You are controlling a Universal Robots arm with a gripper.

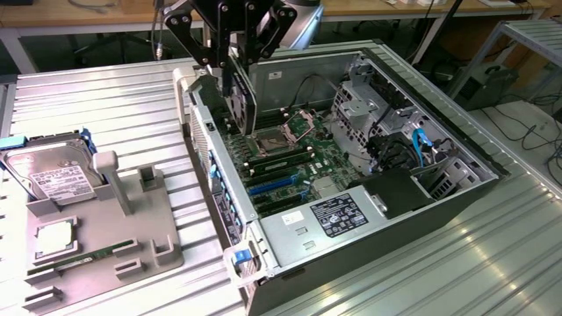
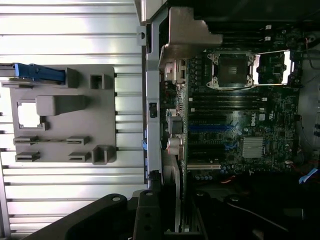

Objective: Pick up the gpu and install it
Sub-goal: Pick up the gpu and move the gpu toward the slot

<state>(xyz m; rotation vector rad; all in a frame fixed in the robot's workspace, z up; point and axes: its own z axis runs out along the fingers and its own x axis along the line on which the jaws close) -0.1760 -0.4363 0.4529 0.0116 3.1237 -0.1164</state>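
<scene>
The hand (image 1: 230, 66) hangs over the open computer case (image 1: 457, 197), its fingers closed on the gpu (image 1: 239, 105), which it holds by the upper edge. The card stands on its long edge with the dark face turned sideways, above the case's rear corner and just inside the wall that lies nearest the grey holder (image 1: 131, 243). Whether the card's lower edge touches anything inside the case cannot be told. Below and beside the card, on the floor of the case, lies the green motherboard (image 1: 299, 164), with the open processor socket (image 1: 268, 141) close to the card and the blue slots (image 1: 272, 185) further toward the case's front. Past those slots, at the front end of the case, sits the power supply (image 1: 338, 214) with a dark label on top. Outside the case, well apart from it on the ribbed metal table (image 1: 105, 105), the grey holder carries a hard drive (image 1: 52, 174) standing in a blue frame, a processor chip (image 1: 54, 238) lying flat, and a memory stick (image 1: 83, 259) lying in a slot.
</scene>
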